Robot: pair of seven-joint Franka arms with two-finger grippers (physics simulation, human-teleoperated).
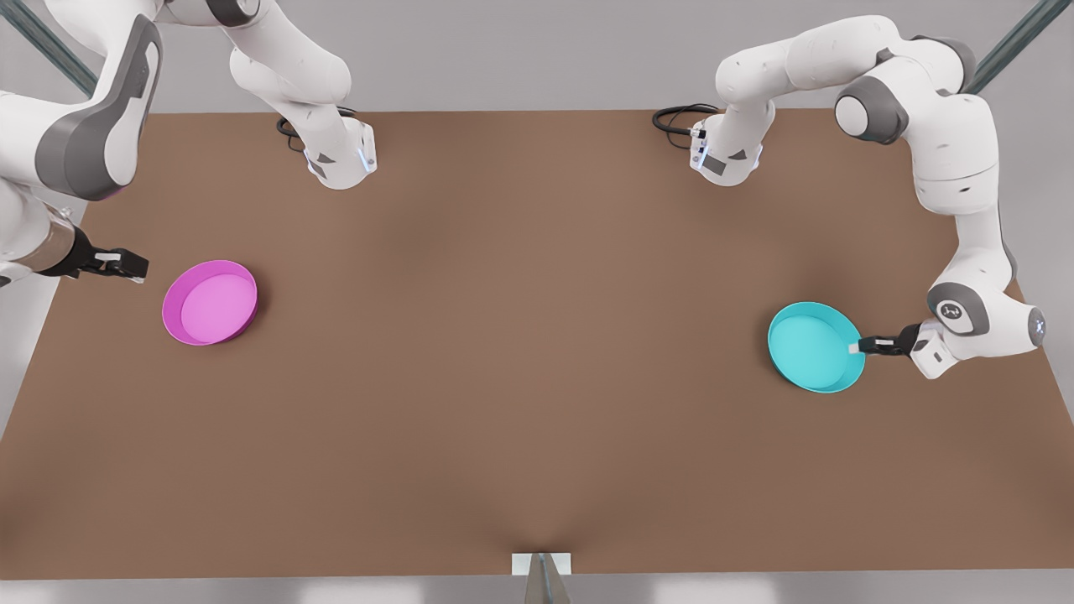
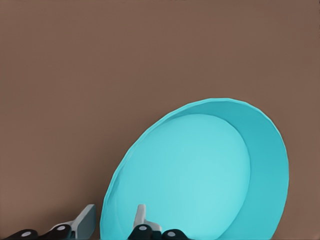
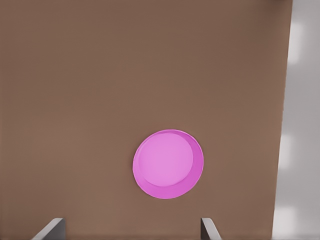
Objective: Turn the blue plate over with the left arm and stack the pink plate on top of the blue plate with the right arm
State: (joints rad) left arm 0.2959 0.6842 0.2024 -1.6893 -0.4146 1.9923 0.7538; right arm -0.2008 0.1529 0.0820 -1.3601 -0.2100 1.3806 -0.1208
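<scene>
open table [image 1: 520, 352] between plates

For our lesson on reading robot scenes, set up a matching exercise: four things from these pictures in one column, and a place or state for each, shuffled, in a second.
Column one:
1. blue plate
2. pink plate
3. left gripper
4. right gripper

Column two:
A. open, apart from any plate, at the front view's left
B. lies open side up, with nothing touching it
C. jaws astride a plate's rim
D. its rim sits between two jaws, at the front view's right

Pairs: 1-D, 2-B, 3-C, 4-A
</scene>
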